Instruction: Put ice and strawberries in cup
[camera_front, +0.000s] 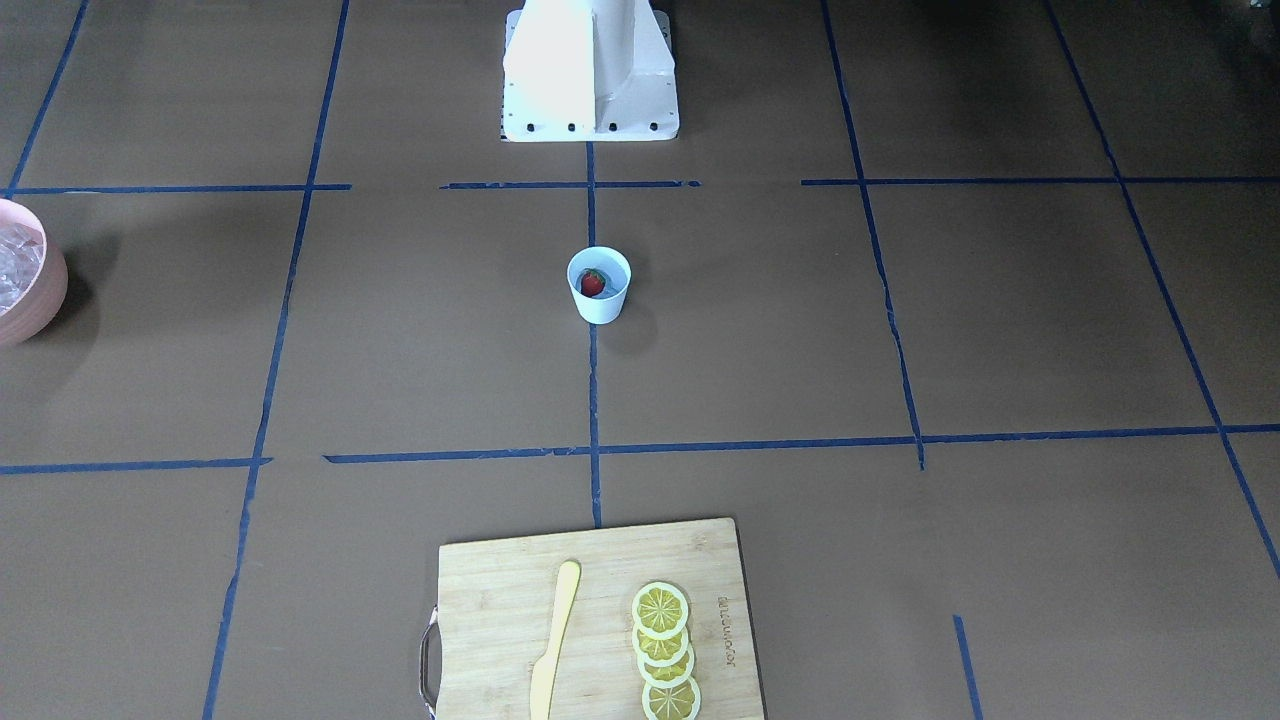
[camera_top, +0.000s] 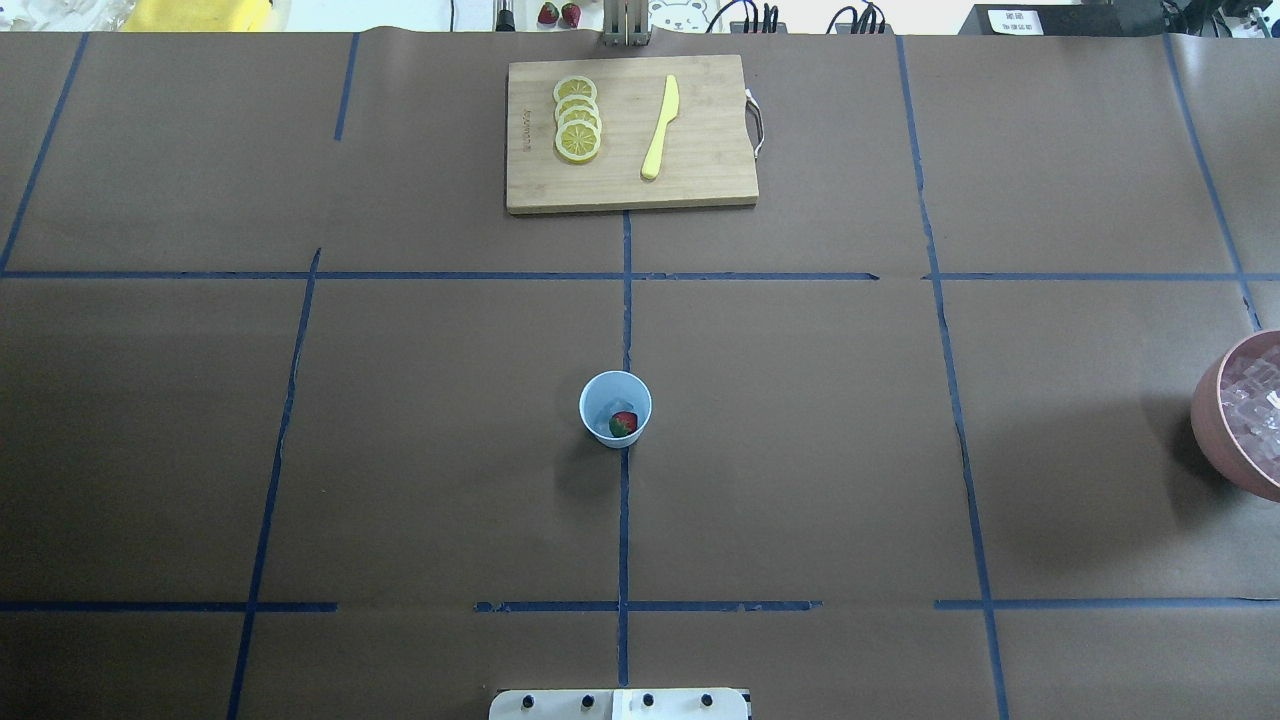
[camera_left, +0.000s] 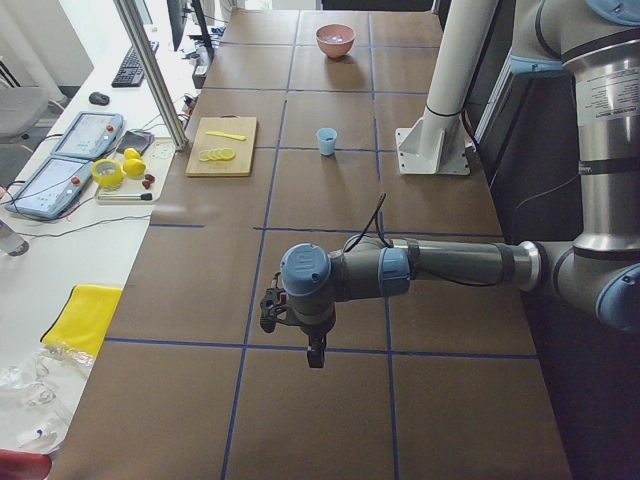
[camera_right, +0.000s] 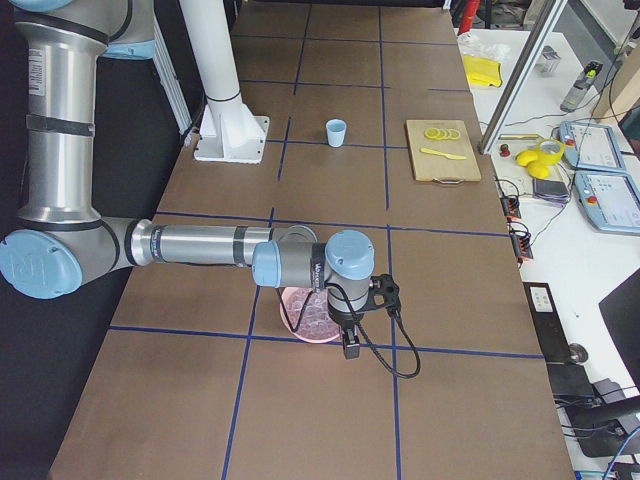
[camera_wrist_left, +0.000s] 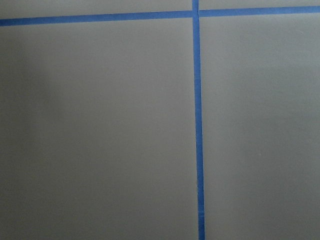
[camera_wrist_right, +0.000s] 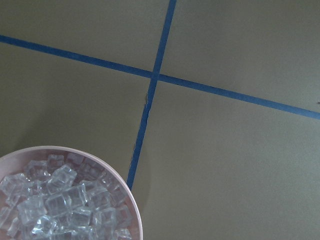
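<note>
Red strawberry (camera_top: 623, 423) lies inside the white cup (camera_top: 601, 397) at mid-table, the ice (camera_wrist_right: 60, 200) heaped in a pink bowl (camera_top: 1212, 425) well apart near the right gripper (camera_right: 352, 346), whose opening, like that of the left gripper (camera_left: 316, 356), cannot be told from these side views.

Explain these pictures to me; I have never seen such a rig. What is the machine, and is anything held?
This is a robot with two arms at a brown table marked with blue tape. Two pictures look down on it, from behind the robot and from across; two look along it from each end; two come from wrist cameras. A white cup holds a strawberry. A pink bowl of ice sits on the robot's right. A wooden board carries lemon slices and a yellow knife. The left hand hangs over bare table, the right hand by the bowl. Neither visibly holds anything; open or shut, I cannot tell.
</note>
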